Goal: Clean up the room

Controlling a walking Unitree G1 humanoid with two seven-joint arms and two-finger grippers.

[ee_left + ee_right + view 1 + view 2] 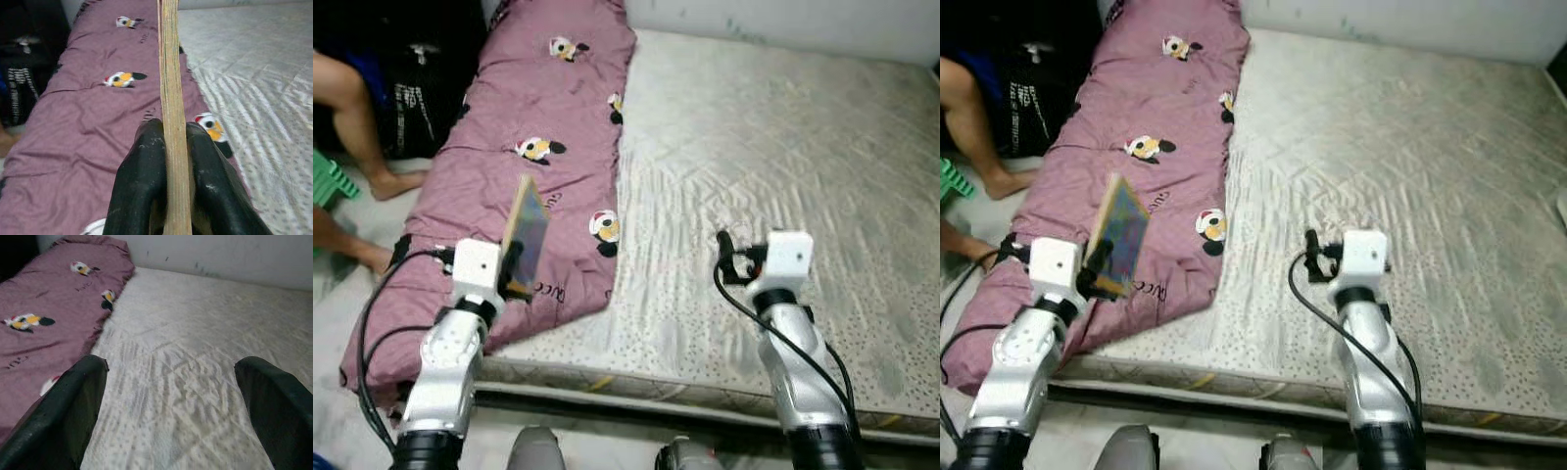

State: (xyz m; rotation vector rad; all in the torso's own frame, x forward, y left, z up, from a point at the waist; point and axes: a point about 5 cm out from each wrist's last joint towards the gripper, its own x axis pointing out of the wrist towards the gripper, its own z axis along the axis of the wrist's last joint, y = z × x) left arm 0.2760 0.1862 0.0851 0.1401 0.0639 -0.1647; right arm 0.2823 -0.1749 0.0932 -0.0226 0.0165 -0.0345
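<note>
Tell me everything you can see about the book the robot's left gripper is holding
The book is thin and flat, with a dark, multicoloured cover and tan page edges that look like paper. The left gripper is shut on its lower end, one black finger pressed to each face. It stands on edge, tilted, raised above the purple quilt on the mattress's left side, touching nothing but the fingers. The cover design is too small to read.

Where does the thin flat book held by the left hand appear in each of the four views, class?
Left eye view: thin flat book, lower left, above purple quilt.
Right eye view: lower left, same quilt.
Left wrist view: edge-on, centre, between black fingers.
Right wrist view: not in it.
Shared landmark: the purple quilt.
</note>
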